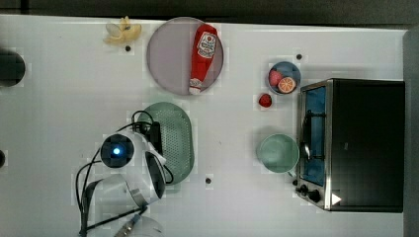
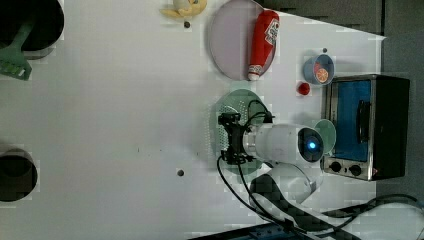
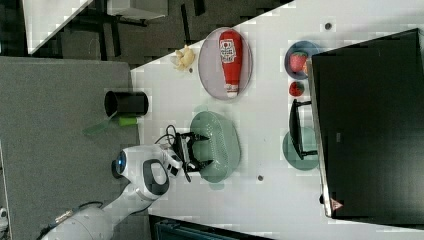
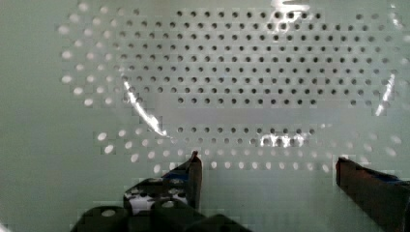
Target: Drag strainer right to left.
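SITE: robot test lab staged as a kitchen | EVIDENCE: white counter [image 1: 64, 113] carried a toaster oven [image 1: 356, 145], plate [image 1: 165, 54] with ketchup bottle [image 1: 203, 57], toy fruit in a blue bowl [image 1: 285, 79], banana [image 1: 122, 32] | FIXTURES: bolt holes dotted the counter; a cabled robot arm [image 3: 145, 175] stood mounted at its edge; grey floor [image 3: 55, 150] beside it.

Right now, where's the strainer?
Top view: the strainer sits mid-table, just below the grey plate with the ketchup bottle, left of the round green bowl, under the open gripper.

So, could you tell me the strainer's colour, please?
Pale mint green strainer; right view.
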